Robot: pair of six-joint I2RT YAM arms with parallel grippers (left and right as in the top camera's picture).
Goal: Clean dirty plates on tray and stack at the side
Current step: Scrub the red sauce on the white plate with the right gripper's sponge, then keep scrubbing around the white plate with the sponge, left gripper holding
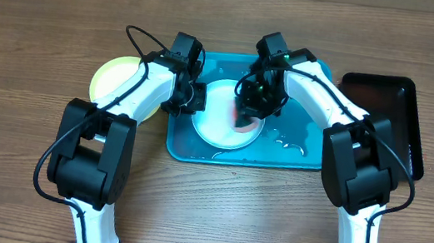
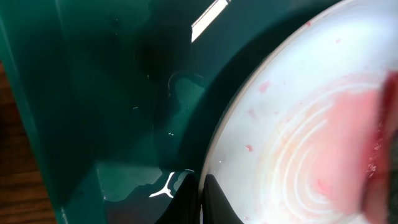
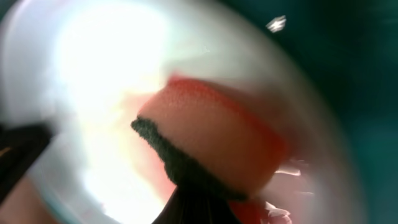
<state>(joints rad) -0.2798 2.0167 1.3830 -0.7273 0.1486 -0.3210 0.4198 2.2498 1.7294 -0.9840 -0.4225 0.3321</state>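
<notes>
Tray (image 1: 279, 157): turquoise, raised rim, lying lengthwise at mid-table with its long sides toward the arm bases.
Pale plate (image 1: 216, 128): flat on the tray floor, in the left half. Its left rim stands near the tray's left wall, and a band of tray floor shows along its near rim.
Soiling: the left wrist view shows a pink smear in rings on the plate centre (image 2: 323, 124), with small specks toward the rim.
Left gripper (image 1: 188, 103): clenched at the pale plate's left rim. In its own view one finger (image 2: 216, 202) lies over the plate edge and the other stands outside it, over the tray (image 2: 93, 93), so it appears to pinch the rim.
Right gripper (image 1: 249, 113): clamped on a sponge (image 1: 243, 126), which is pressed onto the right part of the plate.
Sponge (image 3: 217, 143): orange-red with a dark scouring layer; that view is blurred.
Yellow-rimmed plate (image 1: 113, 78): on the table (image 1: 16, 112) left of the tray, partly under the left arm. The gap to the tray wall is hidden.
Black tray (image 1: 396, 103): just beside the turquoise tray's right end, set at a slight angle.
Water pools (image 1: 290, 142): on the tray floor, right of the plate.
Open room: tray floor on the right half, and bare wood in front of the tray between the arm bases.
</notes>
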